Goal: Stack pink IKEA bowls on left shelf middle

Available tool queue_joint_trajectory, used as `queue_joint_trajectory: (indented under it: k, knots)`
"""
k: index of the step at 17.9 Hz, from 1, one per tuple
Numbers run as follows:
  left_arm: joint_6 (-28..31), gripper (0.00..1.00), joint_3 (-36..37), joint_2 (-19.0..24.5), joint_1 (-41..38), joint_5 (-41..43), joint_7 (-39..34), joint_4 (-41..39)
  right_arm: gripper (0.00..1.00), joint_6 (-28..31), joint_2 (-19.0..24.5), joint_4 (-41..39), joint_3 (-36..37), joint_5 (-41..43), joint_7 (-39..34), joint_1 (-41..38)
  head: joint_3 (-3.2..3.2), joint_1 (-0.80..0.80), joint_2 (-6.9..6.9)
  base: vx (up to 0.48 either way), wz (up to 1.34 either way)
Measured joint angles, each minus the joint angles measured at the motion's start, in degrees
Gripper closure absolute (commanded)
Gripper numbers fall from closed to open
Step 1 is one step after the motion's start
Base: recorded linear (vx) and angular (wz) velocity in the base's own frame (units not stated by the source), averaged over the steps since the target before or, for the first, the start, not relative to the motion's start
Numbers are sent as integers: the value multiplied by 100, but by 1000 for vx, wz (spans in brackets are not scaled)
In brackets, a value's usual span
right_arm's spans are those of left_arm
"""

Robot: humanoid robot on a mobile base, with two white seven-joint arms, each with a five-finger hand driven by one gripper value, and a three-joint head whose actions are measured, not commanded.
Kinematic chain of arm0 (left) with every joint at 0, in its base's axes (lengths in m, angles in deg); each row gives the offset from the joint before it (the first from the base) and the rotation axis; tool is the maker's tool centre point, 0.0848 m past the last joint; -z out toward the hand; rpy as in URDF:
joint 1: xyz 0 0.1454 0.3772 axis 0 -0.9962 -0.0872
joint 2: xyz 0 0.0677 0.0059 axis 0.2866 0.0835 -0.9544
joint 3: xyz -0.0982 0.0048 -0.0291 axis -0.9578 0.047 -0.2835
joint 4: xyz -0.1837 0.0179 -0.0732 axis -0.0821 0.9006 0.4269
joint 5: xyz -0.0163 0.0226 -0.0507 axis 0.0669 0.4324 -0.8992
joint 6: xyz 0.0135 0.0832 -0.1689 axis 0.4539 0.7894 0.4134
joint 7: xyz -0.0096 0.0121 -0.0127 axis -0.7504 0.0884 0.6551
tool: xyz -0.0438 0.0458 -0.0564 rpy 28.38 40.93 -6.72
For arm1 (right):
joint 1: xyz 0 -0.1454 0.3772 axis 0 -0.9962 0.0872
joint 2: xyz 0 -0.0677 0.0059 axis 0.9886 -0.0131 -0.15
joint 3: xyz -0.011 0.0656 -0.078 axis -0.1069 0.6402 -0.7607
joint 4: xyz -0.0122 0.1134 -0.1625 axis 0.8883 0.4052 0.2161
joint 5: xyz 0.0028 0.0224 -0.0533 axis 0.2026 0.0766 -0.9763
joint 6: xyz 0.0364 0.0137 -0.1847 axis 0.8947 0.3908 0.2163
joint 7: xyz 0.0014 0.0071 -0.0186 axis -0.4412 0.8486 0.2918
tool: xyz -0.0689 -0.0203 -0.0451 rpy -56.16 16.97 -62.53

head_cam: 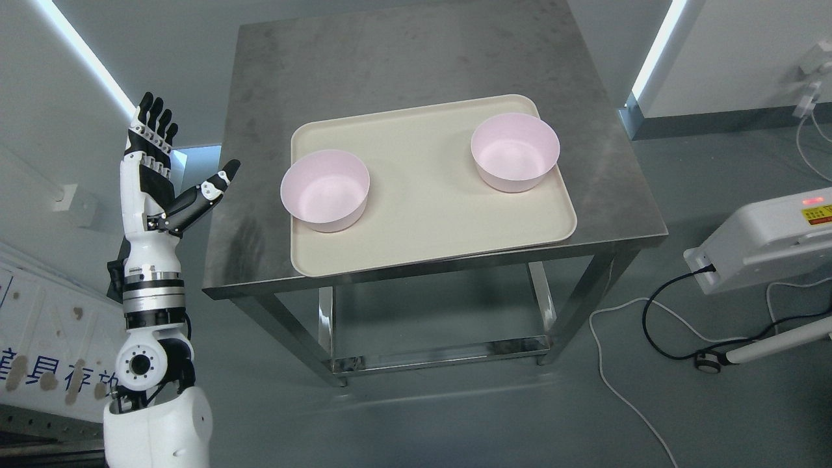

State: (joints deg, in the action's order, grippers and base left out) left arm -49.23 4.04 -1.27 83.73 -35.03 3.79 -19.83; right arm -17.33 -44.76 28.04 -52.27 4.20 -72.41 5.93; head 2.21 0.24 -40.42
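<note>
Raised beside the desk's (416,58) left edge, the left hand (151,170) spreads its fingers (153,117) wide and holds nothing, with clear air around it. Two pink bowls (325,190) (515,152) sit upright to the fingers' right on one cream tray (422,214), well apart; the nearer bowl overhangs the tray's left rim.

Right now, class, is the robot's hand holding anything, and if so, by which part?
Nothing is held. The left hand is raised beside the table, fingers spread, clear of both pink bowls on the tray.

Bright, even light; sharp focus.
</note>
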Motion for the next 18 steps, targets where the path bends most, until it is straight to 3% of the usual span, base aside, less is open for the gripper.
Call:
queue_joint_trajectory:
  k: [18]
  knots:
    - [-53,0,-1,2,-27,0,0,9,0,0,0,0,0,0,-31,-1,0,0,0,0,0]
